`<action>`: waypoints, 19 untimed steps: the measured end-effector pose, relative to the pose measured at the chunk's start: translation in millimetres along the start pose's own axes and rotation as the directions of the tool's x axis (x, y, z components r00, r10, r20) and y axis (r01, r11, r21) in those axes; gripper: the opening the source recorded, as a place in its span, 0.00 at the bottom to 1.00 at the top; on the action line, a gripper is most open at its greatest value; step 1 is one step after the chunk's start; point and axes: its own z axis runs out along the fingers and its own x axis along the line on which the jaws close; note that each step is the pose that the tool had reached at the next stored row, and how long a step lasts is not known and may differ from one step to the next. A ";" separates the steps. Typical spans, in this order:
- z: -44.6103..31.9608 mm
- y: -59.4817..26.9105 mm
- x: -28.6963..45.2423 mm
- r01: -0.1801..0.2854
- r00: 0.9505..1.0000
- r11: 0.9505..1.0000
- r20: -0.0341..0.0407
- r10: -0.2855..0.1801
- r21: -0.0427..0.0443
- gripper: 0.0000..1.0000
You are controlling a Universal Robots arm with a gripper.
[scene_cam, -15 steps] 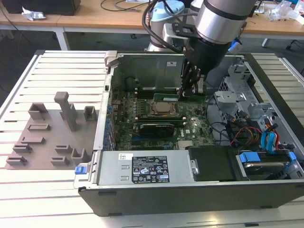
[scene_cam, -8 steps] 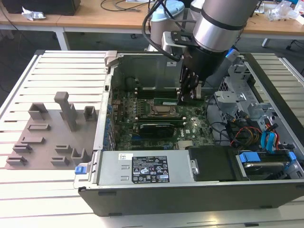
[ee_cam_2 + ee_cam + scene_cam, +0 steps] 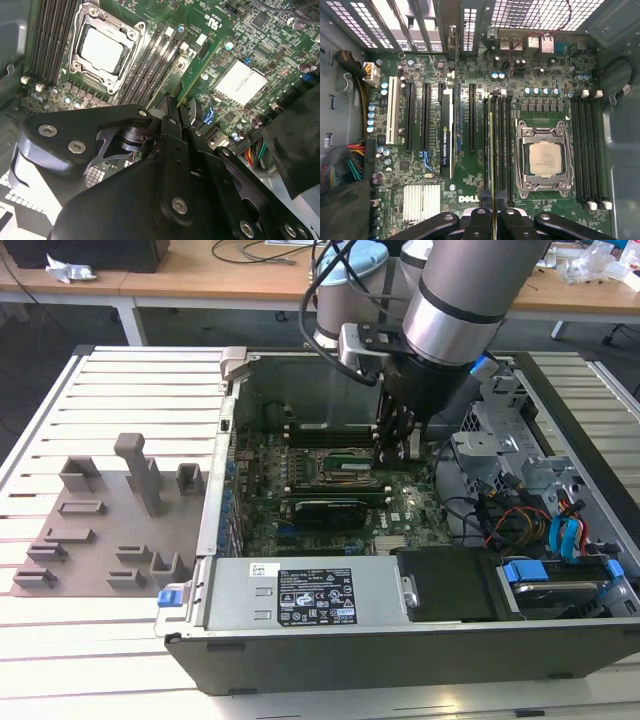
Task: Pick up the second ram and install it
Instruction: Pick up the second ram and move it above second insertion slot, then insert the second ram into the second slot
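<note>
The arm (image 3: pixel 455 300) reaches down into the open case (image 3: pixel 400 660), which lies on the slatted bench (image 3: pixel 120 400). The end effector (image 3: pixel 493 197) is pinching the ram (image 3: pixel 490 150), its fingers (image 3: pixel 169 117) pressed against either face of the thin green board (seen edge-on in the first wrist view). The ram runs lengthways along the bank of black slots (image 3: pixel 504 145) just beside the socket (image 3: pixel 545 157), in line with them. Whether it is seated in a slot or sits just above one cannot be told. In the second wrist view its green edge stretches away from the fingertips, alongside the slots. In the exterior view the end effector sits low over the board, near the middle of the case. Grey blocks (image 3: pixel 140 475) stand on the bench outside the case, toward the exterior view's left.
</note>
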 end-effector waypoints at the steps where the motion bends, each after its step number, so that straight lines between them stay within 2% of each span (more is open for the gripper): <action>1: 0.1 0.0 0.0 0.000 1.000 1.000 0.000 0.000 0.000 0.14; 12: 0.5 -0.1 0.0 0.000 1.000 1.000 0.000 0.000 0.000 0.14; 13: 0.8 -0.1 0.0 0.001 1.000 1.000 0.000 -0.001 0.015 0.14; 14: 0.8 -0.1 0.0 0.004 1.000 0.999 0.000 -0.004 0.045 0.14; 15: 1.0 -0.1 0.0 0.006 1.000 0.997 0.000 -0.006 0.080 0.14; 19: 0.9 0.5 -0.3 0.006 1.000 0.997 0.000 -0.006 0.081 0.14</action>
